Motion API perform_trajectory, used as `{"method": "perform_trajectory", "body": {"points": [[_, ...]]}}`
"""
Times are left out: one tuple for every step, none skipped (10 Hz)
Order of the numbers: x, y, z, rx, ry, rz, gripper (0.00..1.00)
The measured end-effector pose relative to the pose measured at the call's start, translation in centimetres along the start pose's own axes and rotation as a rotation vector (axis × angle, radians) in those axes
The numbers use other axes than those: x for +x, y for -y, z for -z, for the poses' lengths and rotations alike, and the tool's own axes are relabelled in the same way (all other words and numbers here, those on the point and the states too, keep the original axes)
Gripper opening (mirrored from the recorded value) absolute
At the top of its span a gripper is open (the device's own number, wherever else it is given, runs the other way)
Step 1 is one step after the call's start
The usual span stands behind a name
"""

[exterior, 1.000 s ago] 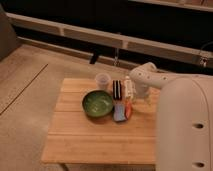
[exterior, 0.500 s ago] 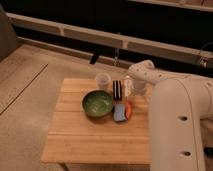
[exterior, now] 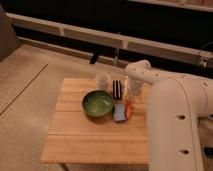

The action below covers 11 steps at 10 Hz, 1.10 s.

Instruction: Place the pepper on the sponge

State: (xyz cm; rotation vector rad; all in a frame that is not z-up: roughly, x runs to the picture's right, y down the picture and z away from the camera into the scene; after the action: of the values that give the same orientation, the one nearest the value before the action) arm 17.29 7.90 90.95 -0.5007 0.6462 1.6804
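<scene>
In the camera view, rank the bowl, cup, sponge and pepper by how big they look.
Largest: bowl.
Next: cup and sponge look alike; the cup stands farther back, so I won't rank them.
Smallest: pepper.
The hand hangs just behind the pepper.

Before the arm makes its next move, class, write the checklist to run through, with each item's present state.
1. Small orange-red pepper lies free on the wooden table: ok.
2. Flat blue rectangular sponge has nothing on top: ok.
3. Gap between pepper and sponge: cannot tell.
4. Gripper open, hanging behind the pepper beside the black striped block: ok.
5. Pepper on sponge: not ok.
</scene>
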Motion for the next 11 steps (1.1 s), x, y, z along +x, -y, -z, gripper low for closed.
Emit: {"method": "perform_trajectory", "body": {"points": [[0.4,0.0,0.0,0.012,-0.007,0.013,0.65],[0.8,0.3,-0.1,0.026,-0.014,0.019,0.65],[1.3,1.4,-0.3,0.056,-0.026,0.024,0.65],[1.6,2.1,-0.5,0.073,-0.034,0.021,0.65],[1.7,2.7,-0.7,0.084,-0.039,0.011,0.65],[1.7,2.9,-0.8,0.089,-0.039,0.004,0.65],[1.5,2.8,-0.9,0.090,-0.034,-0.001,0.65],[1.3,2.5,-1.0,0.084,-0.030,-0.002,0.65],[1.1,2.2,-1.2,0.078,-0.027,-0.001,0.65],[0.9,1.6,-1.4,0.063,-0.022,0.000,0.65],[0.9,1.2,-1.7,0.055,-0.024,0.000,0.65]]}}
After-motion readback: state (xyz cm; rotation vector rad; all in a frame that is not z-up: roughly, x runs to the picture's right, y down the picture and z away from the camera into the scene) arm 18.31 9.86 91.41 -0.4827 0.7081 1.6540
